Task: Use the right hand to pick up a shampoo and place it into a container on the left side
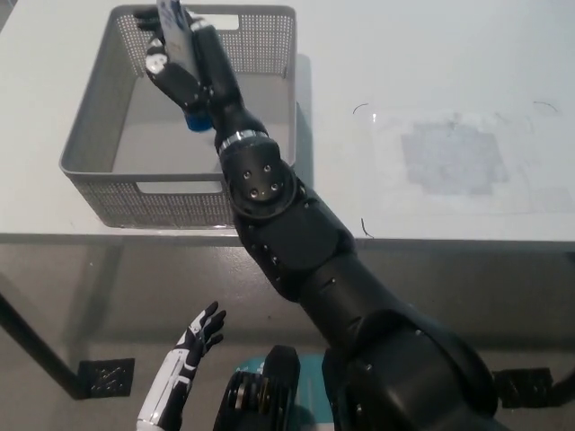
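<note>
I see a white table [431,72] across the upper frame, a grey floor below its edge. The grey mesh basket [90,153] sits at upper left. My black right hand [175,58] reaches in over the basket's upper left area, fingers clamped on the shampoo bottle [171,22]; its pale body shows near the top edge and its blue cap [196,122] points down over the basket floor. My white left hand [199,339] hangs at lower left, fingers spread, holding nothing.
</note>
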